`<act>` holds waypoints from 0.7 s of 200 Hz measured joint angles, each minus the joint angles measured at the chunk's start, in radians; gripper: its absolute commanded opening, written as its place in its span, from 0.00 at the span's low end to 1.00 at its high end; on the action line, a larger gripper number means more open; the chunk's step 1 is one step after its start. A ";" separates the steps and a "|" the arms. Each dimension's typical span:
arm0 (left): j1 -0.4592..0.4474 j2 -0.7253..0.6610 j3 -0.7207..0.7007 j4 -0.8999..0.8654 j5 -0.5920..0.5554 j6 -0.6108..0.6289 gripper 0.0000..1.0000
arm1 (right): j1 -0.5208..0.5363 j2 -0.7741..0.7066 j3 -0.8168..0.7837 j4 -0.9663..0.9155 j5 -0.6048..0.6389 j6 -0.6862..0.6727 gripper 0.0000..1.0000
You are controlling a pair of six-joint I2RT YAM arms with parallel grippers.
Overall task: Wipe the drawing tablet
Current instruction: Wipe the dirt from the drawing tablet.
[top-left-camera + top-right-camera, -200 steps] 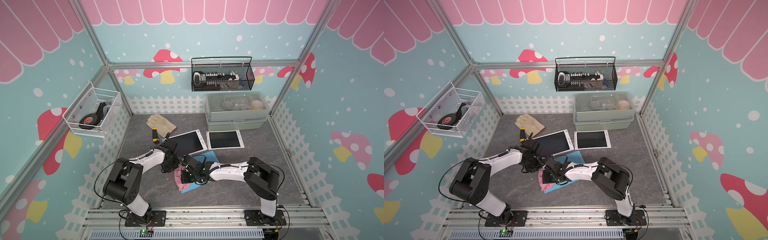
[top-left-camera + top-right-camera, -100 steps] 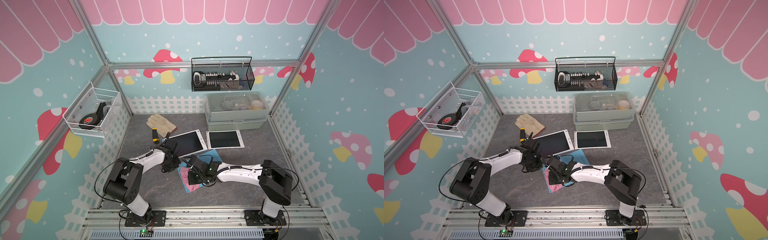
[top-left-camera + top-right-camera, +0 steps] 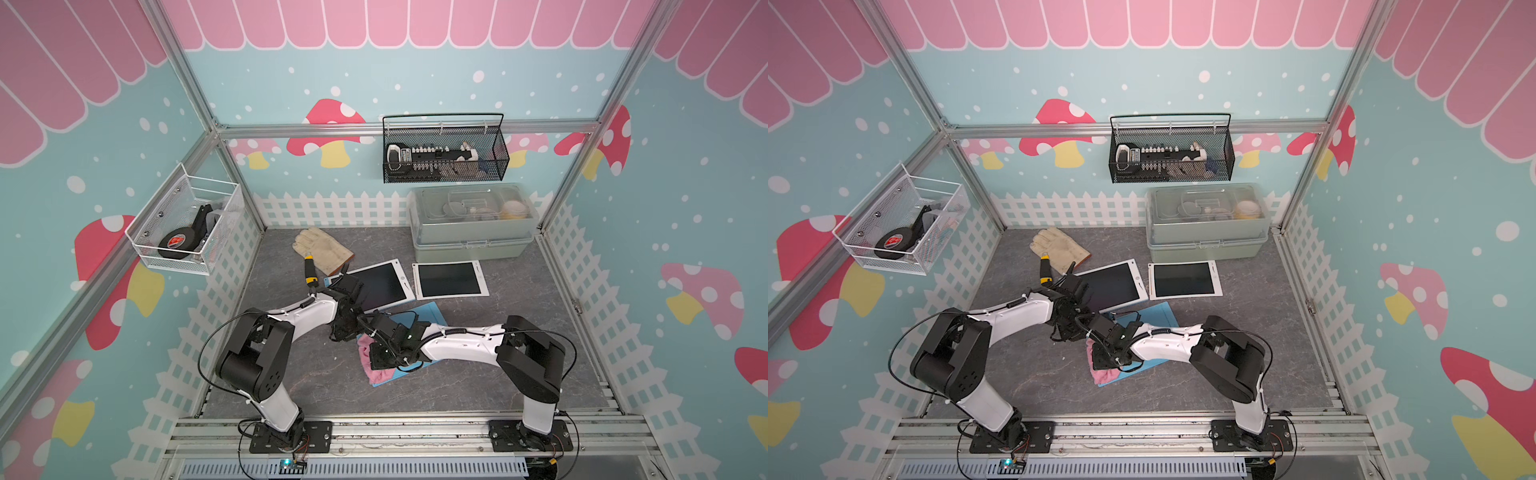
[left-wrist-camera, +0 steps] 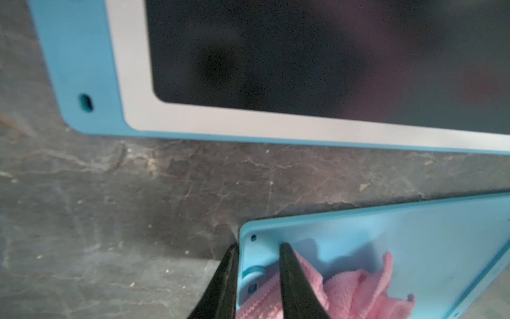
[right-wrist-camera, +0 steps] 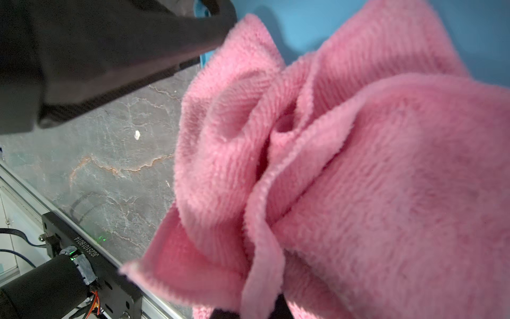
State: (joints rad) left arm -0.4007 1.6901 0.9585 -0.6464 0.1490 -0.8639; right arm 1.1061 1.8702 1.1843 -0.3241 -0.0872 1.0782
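1. The blue drawing tablet [image 3: 430, 315] lies flat on the worktop [image 3: 291, 374] between the two arms. It is just in front of a skewed dark-screen tablet [image 3: 380, 284] and a second dark-screen tablet [image 3: 449, 279]. Its plain blue face with screw holes suggests it is lying back-side up.
2. The right tool [image 3: 382, 359] is clamped tight on a bunched pink cloth [image 5: 358, 165], which rests on the end of the tablet nearest the left arm. The cloth is gathered into a wad, probably so that a thick, soft pad meets the surface.
3. The left tool [image 4: 258, 245] stands at the tablet's corner with its jaws narrowly apart. One finger is outside the rim and the other is over the blue face beside the cloth. I cannot tell whether it pinches the rim or only braces it. It is likely there to stop the light tablet sliding under the strokes.
4. Both dark-screen tablets lie clear of the cloth.
5. The two tools sit close together, so a stroke toward that corner risks a collision.
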 measured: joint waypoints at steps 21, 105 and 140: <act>0.000 0.003 0.003 -0.003 -0.010 0.001 0.24 | -0.008 -0.061 -0.067 -0.015 0.017 0.001 0.00; -0.006 0.010 0.011 -0.014 -0.025 0.008 0.22 | -0.085 -0.343 -0.318 -0.154 0.106 -0.011 0.00; -0.023 0.010 0.010 -0.014 -0.045 0.000 0.21 | 0.073 -0.132 -0.039 -0.117 0.064 -0.056 0.00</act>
State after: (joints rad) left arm -0.4232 1.7000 0.9688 -0.6601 0.1043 -0.8639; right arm 1.1790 1.7382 1.1454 -0.4416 -0.0235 1.0225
